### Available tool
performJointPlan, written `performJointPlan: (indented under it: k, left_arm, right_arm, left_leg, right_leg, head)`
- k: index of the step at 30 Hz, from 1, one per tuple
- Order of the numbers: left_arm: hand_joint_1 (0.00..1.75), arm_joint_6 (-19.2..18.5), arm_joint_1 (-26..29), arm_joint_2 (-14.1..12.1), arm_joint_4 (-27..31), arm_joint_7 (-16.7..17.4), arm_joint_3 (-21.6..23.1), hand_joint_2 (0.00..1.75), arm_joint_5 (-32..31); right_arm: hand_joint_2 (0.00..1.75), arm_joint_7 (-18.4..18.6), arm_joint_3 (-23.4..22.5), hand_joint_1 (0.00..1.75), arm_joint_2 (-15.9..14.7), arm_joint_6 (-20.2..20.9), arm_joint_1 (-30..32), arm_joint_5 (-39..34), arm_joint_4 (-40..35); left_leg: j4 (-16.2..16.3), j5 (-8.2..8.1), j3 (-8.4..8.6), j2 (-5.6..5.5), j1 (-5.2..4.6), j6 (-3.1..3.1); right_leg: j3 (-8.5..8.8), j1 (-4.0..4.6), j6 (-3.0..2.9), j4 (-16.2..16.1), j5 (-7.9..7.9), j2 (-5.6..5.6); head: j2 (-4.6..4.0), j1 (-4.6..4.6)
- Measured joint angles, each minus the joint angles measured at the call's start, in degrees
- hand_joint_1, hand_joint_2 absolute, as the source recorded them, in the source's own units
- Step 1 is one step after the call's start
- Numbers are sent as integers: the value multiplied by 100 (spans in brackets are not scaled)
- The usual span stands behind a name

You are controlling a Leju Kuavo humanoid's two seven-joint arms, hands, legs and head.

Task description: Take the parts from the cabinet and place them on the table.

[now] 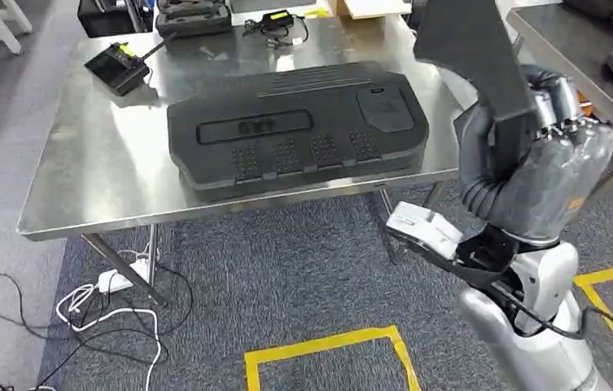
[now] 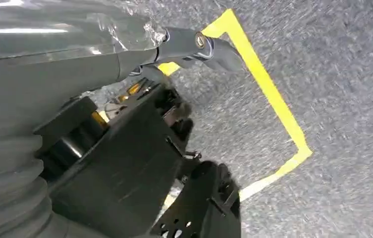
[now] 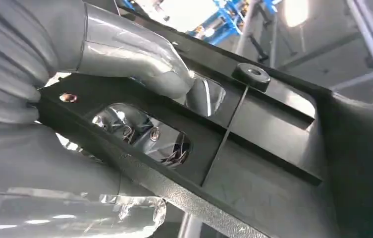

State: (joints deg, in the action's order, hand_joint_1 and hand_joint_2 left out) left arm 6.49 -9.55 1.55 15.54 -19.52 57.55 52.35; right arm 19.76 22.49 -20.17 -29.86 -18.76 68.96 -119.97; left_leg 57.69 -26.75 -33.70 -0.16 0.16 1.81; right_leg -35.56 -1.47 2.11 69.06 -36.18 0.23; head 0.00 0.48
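My right hand (image 1: 531, 155) is raised beside the steel table's right end and grips a flat black plastic part (image 1: 474, 49) that stands up out of it, tilted to the left. In the right wrist view the thumb (image 3: 125, 49) presses on the ribbed inner face of that part (image 3: 273, 148), and fingers show through a slot in it. A large black moulded part (image 1: 295, 126) lies flat on the table (image 1: 91, 163) near its front edge. My left hand (image 2: 125, 44) hangs over the carpet, thumb stretched out, holding nothing.
At the table's back lie a small black device with a yellow label (image 1: 117, 65), a black case (image 1: 193, 15) and a charger with cable (image 1: 277, 20). A second table (image 1: 580, 41) stands at the right. Cables (image 1: 107, 301) and yellow tape (image 1: 327, 346) mark the floor.
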Motion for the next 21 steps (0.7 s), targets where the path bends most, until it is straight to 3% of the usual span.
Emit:
performJointPlan:
  k: [1,2,3,4,6,8,11,13,14,16,17,18,19,21]
  left_arm:
    - [0,15,11,2,0,0,0,175,2]
    - [0,26,24,0,0,-2,0,175,7]
    - [0,50,38,0,0,-2,0,175,11]
    - [0,63,44,0,0,-4,0,175,11]
    - [0,68,48,4,4,-7,0,175,11]
    - [0,81,47,4,4,-7,0,175,22]
    - [0,81,54,4,4,-9,0,175,22]
    - [0,81,39,2,4,-18,0,175,22]
    - [0,81,32,2,4,-20,0,175,20]
    - [0,81,46,2,4,-20,0,175,11]
    - [0,81,55,2,4,-20,0,175,9]
    - [0,81,62,2,4,-20,0,175,4]
    - [0,79,61,2,4,-20,0,175,0]
    - [0,79,55,2,4,-20,0,175,-2]
  right_arm:
    - [175,13,20,175,-17,-2,7,-7,4]
    - [175,17,35,175,-28,-7,8,-22,9]
    - [175,24,48,175,-33,-9,9,-37,11]
    - [175,33,66,175,-46,-15,7,-39,13]
    - [175,39,90,175,-63,-33,-1,-55,13]
    - [175,48,116,175,-66,-61,-8,-66,17]
    - [175,70,138,175,-83,-76,4,-92,17]
    - [175,70,155,175,-94,-98,-5,-92,17]
    - [175,70,160,175,-96,-105,-7,-92,17]
    - [175,68,173,175,-96,-107,0,-90,17]
    - [175,70,177,175,-96,-109,8,-90,17]
    - [175,70,181,175,-98,-109,24,-90,17]
    - [175,70,186,175,-98,-111,39,-88,17]
    - [175,70,186,175,-98,-114,45,-70,15]
  left_leg:
    - [1,-25,18,0,-5,15]
    - [6,-46,36,0,-6,15]
    - [10,-74,66,-2,-5,12]
    - [19,-106,101,-8,-2,1]
    - [61,-193,182,-19,4,-41]
    - [145,-262,152,-27,-40,-119]
    - [88,-274,191,-14,-37,-183]
    - [293,-423,163,-9,-24,-264]
    - [654,-597,-20,-10,-8,-295]
    - [1572,-926,-525,-9,22,-339]
    - [1841,-955,-702,-9,30,-344]
    - [1868,-850,-772,-9,33,-340]
    - [1628,-613,-700,-9,33,-325]
    - [634,25,-310,-12,24,-254]
  right_leg:
    - [-275,-1,18,443,-122,0]
    - [-458,-1,27,675,-117,-1]
    - [-491,-3,33,608,47,-2]
    - [-401,-8,28,310,305,-4]
    - [-32,-11,21,-649,900,-18]
    - [62,25,-59,-920,840,-18]
    - [53,34,-129,-908,815,6]
    - [126,-11,-184,-958,809,-3]
    - [148,-12,-224,-959,783,-20]
    - [193,-3,-264,-958,741,-26]
    - [214,-1,-264,-957,722,-24]
    - [251,-1,-261,-957,697,-17]
    - [297,-1,-252,-957,664,-6]
    - [417,0,-221,-959,594,6]
  head:
    - [0,35]
    - [0,55]
    - [0,75]
    - [0,105]
    - [0,169]
    - [0,223]
    - [0,142]
    - [0,127]
    - [0,57]
    - [0,13]
    - [0,-4]
    - [0,-20]
    - [0,-26]
    - [0,-52]
